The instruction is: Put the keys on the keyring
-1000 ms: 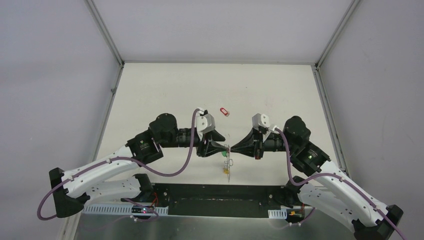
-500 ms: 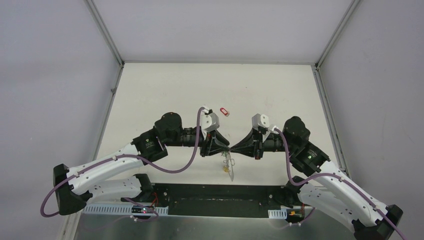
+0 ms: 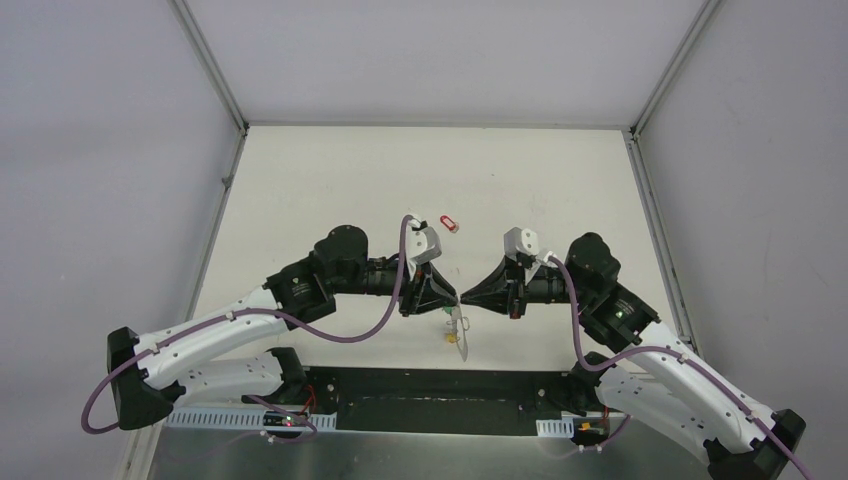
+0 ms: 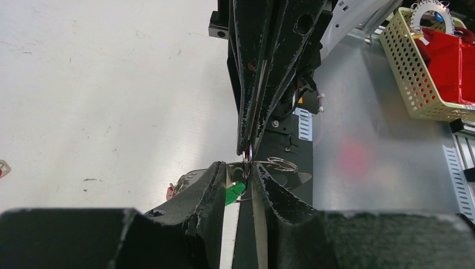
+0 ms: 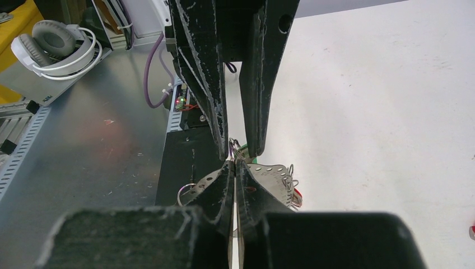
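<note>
Top external view: near the front edge of the table [image 3: 330, 180], the keys [image 3: 456, 333] dangle beneath two grippers meeting tip to tip. The right gripper [image 3: 467, 297] pinches the keyring [image 4: 247, 153] tight; the left gripper [image 3: 451, 298] stands narrow around a green tag [image 4: 234, 194], grip unclear. Farther back lies a red-tagged key [image 3: 449, 222].

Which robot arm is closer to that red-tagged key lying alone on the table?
Left. The left arm's wrist sits just near-left of the red-tagged key; the right arm's wrist is farther off to its right.
</note>
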Robot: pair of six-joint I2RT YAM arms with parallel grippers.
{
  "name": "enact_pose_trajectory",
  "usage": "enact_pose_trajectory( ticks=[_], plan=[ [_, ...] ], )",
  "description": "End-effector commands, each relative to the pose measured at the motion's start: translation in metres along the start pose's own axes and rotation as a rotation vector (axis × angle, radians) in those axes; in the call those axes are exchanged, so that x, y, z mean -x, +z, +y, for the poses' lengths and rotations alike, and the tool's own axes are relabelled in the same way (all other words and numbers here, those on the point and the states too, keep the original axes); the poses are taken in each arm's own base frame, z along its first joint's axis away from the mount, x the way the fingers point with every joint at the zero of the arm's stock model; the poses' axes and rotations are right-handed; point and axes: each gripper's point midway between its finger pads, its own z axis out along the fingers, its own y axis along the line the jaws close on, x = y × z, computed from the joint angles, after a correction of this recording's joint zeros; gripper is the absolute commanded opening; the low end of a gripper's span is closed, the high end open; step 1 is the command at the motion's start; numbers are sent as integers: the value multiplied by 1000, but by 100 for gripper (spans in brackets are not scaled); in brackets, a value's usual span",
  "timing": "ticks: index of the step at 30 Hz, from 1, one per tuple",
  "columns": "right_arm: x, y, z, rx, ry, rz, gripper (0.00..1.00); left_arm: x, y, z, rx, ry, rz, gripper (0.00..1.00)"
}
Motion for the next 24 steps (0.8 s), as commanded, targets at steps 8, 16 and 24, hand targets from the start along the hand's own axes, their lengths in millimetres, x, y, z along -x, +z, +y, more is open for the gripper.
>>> enact_pose_trajectory(
  ticks=[8,16,24],
  plan=[
    [23,0,1,0,-73,-73,0,-3,3,2,12,-7,10,0],
    [24,-1,-3,-30,-77,-81,13,10,-10,5,76,7,-5,0],
    [31,-2,-4,-44,-60,-97,60,8,-25,8,132,34,170,0]
  ],
)
